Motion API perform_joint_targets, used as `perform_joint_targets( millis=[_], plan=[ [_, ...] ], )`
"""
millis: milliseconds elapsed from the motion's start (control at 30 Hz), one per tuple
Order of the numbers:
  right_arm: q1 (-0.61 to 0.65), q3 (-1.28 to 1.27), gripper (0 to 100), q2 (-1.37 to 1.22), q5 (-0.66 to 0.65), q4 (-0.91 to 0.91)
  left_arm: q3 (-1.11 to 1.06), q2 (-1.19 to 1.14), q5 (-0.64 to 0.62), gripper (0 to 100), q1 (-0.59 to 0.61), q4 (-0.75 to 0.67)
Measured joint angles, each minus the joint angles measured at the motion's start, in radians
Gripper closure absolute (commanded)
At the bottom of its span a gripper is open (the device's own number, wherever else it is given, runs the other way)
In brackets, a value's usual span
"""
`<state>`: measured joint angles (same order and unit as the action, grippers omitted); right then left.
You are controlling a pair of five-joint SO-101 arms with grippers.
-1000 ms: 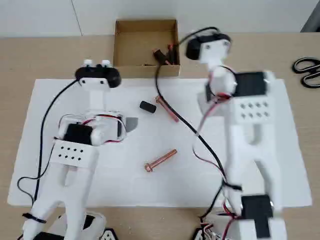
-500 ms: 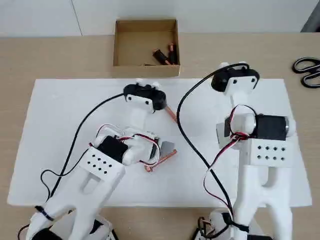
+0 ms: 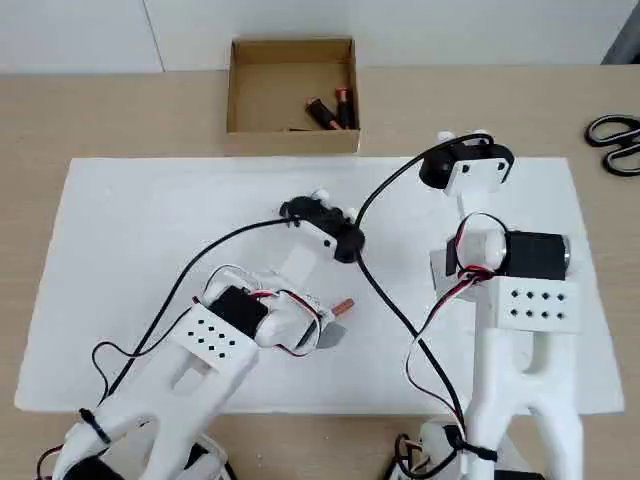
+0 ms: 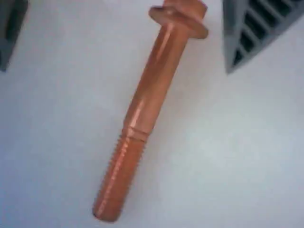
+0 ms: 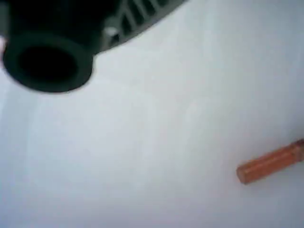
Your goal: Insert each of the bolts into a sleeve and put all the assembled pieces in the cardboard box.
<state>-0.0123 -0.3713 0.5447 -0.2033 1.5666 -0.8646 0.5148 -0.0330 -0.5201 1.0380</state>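
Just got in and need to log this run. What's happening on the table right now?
The left gripper hangs open over a copper bolt lying on the white sheet, its fingers either side of the head end, not yet gripping. The right arm sits near the sheet's right side. Bolt-and-sleeve pieces already lie in the cardboard box.

A light wooden counter point(image 3: 120, 110) fills the high view, meeting a white wall point(image 3: 100, 30) along the top of the frame. A large white rectangular sheet point(image 3: 130, 230) covers the counter's middle. A pair of black-handled scissors point(image 3: 615, 140) lies on bare wood at the right edge, just beyond the sheet's upper right corner.
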Motion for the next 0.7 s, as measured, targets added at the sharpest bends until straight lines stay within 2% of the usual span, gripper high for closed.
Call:
perform_joint_targets(
  millis=[133,267,433,700],
  plan=[
    [0.000,0.000,99.5,0.000,0.000,0.000,-0.046,0.000,0.064,72,0.000,-0.049],
    [0.000,0.000,99.5,0.000,0.000,0.000,-0.146,0.000,0.115,72,0.000,-0.170],
    [0.000,0.000,99.5,0.000,0.000,0.000,-0.219,0.000,0.118,73,0.000,-0.290],
    [0.000,0.000,99.5,0.000,0.000,0.000,-0.236,0.000,0.118,85,0.000,-0.308]
  ],
)
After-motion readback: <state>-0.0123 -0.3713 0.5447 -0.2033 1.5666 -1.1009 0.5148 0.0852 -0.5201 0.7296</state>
